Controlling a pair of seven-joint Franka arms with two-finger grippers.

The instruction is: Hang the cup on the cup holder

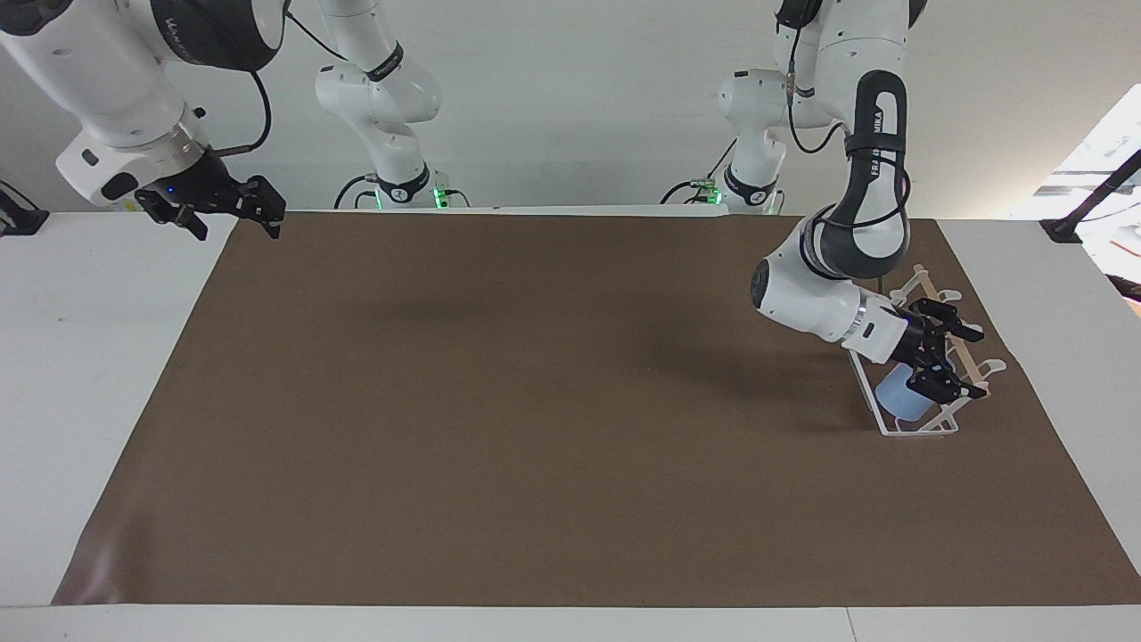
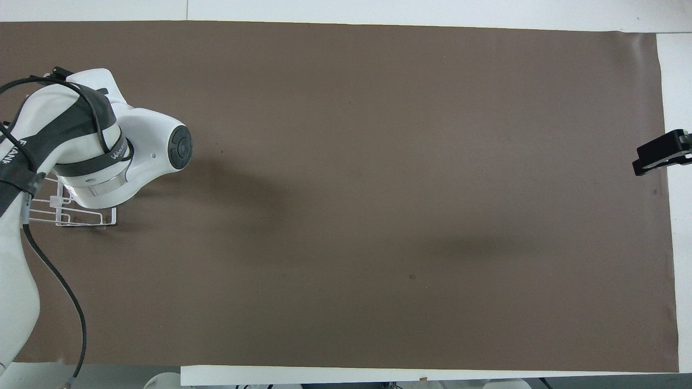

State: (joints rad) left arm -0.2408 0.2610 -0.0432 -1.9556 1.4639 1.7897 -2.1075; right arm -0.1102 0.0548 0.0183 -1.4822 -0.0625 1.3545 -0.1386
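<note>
The light-blue cup [image 1: 898, 399] sits low in the white wire cup holder [image 1: 918, 430], among its slanted prongs, at the left arm's end of the table. The holder's wooden bar [image 1: 931, 292] runs along its top. My left gripper [image 1: 967, 364] is over the holder with its fingers spread open, and the cup lies just below them, outside their hold. In the overhead view the left arm [image 2: 97, 156] hides the cup and most of the holder [image 2: 70, 219]. My right gripper [image 1: 233, 223] is open and empty, raised over the table edge at the right arm's end.
A brown mat [image 1: 535, 428] covers the table, with bare white table [image 1: 80, 357] beside it. One tip of the right gripper [image 2: 659, 156] shows at the edge of the overhead view.
</note>
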